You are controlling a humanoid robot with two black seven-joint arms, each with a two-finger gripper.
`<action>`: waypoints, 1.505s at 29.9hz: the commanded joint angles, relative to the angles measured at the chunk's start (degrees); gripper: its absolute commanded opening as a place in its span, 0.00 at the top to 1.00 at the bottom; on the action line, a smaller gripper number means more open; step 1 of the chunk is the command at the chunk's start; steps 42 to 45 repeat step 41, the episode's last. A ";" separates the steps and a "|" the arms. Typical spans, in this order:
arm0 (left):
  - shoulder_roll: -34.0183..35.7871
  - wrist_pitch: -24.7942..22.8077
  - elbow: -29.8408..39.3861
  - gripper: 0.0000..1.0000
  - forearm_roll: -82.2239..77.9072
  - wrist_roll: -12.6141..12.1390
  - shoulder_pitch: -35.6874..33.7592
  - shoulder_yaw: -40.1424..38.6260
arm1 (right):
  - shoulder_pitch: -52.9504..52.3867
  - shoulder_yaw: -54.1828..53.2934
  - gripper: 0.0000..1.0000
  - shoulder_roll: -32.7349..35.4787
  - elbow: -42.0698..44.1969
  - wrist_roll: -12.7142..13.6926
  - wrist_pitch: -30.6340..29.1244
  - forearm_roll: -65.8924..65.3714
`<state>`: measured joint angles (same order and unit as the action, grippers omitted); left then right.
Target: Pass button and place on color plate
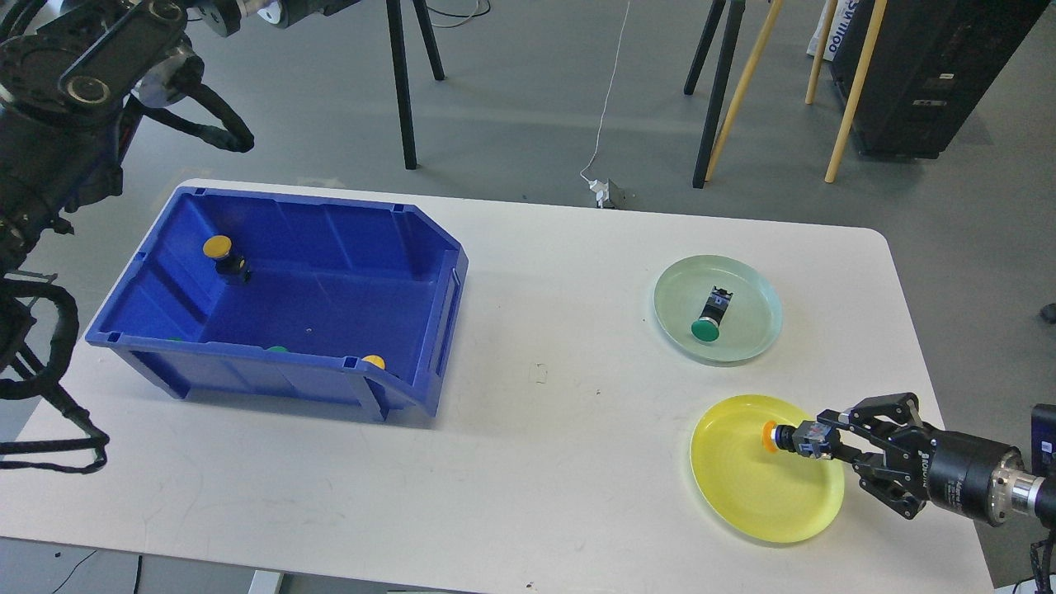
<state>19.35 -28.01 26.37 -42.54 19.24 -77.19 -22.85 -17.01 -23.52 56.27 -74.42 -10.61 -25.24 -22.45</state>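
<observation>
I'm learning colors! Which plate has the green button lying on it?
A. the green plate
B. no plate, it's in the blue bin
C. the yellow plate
A: the green button lies on its side on the green plate, away from both grippers.

A white counter (528,429) with rounded far corners carries three things directly on its top. A blue bin (330,247) sits toward its left side, well apart from a pale green plate (755,342) and a yellow plate (742,495) on the right, the green one farther back and the yellow one near it toward the front edge. Between the bin and the plates there is a small faint mark (539,373) on the bare surface, possibly a scuff or a bit of clear tape.
</observation>
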 commanded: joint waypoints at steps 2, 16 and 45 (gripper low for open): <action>-0.02 0.01 0.00 0.01 0.01 -0.08 -0.07 0.08 | 0.22 -0.03 0.29 -0.11 -0.20 0.59 -0.34 -0.13; 0.07 0.01 0.44 0.01 0.53 -0.60 -0.95 -0.70 | -0.92 -24.09 0.02 1.39 0.76 1.03 -0.08 0.92; -0.46 0.01 4.31 0.01 0.44 -6.05 -4.29 -0.53 | -50.40 -13.22 0.02 -26.04 39.52 9.38 12.67 0.48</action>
